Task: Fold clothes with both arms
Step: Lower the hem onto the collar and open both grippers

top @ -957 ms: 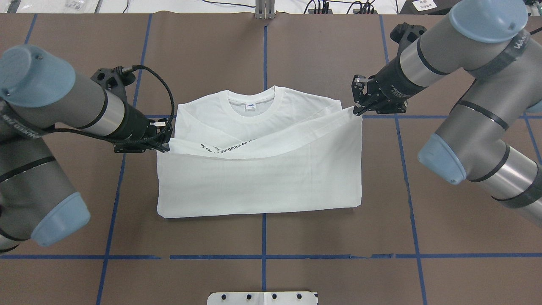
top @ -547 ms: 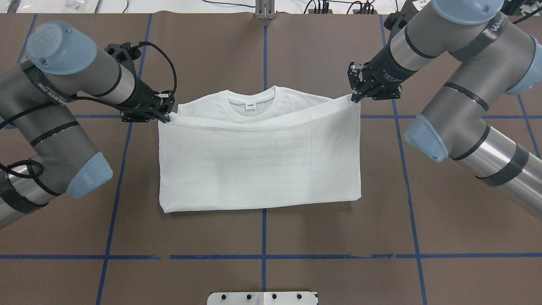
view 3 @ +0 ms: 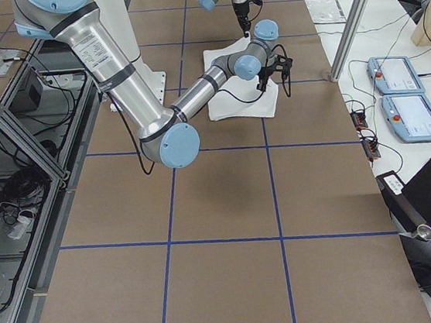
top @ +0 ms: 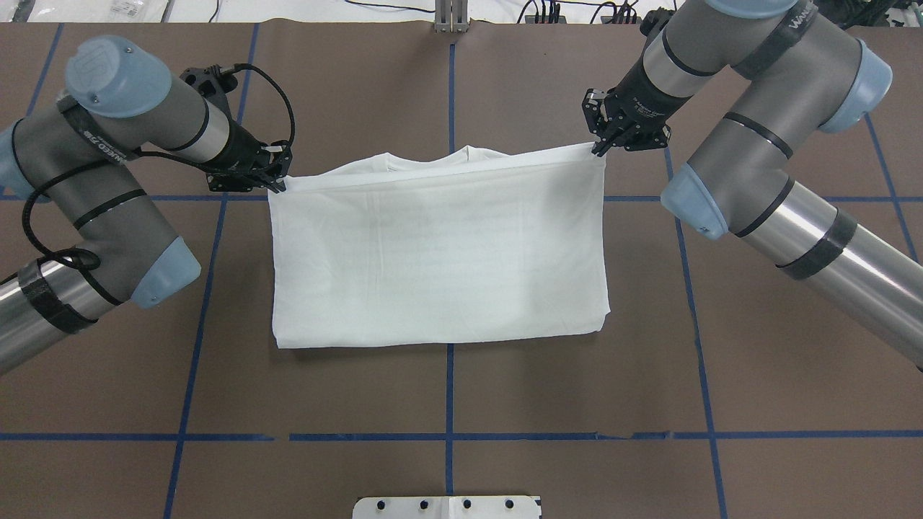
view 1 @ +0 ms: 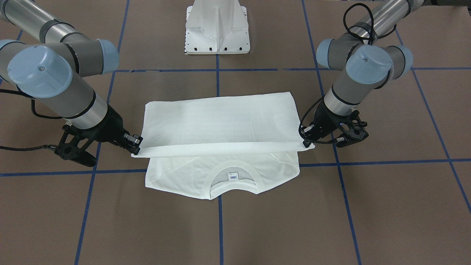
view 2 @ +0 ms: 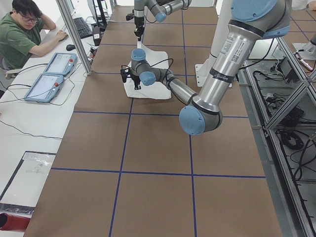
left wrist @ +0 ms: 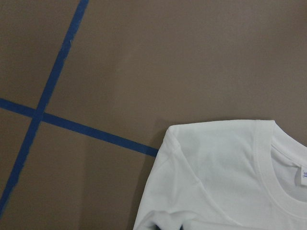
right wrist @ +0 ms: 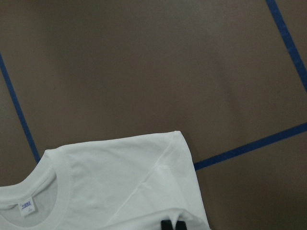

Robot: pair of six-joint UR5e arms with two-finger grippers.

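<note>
Left tool [top: 276, 186] and right tool [top: 598, 148] have carried the hem [top: 440, 171] toward the collar, each pinching a corner of the shirt [top: 440, 267] on the desk [top: 447, 389]; collar [view 1: 232, 184] lies just beyond the crosswise hem.

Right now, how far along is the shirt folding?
Nearly done with this fold. No sleeves stick out of the T-shirt, and its lower half is doubled up toward the collar. The left gripper and right gripper each pinch a corner of that raised edge. Still to do: lay it over the collar and let go.
</note>
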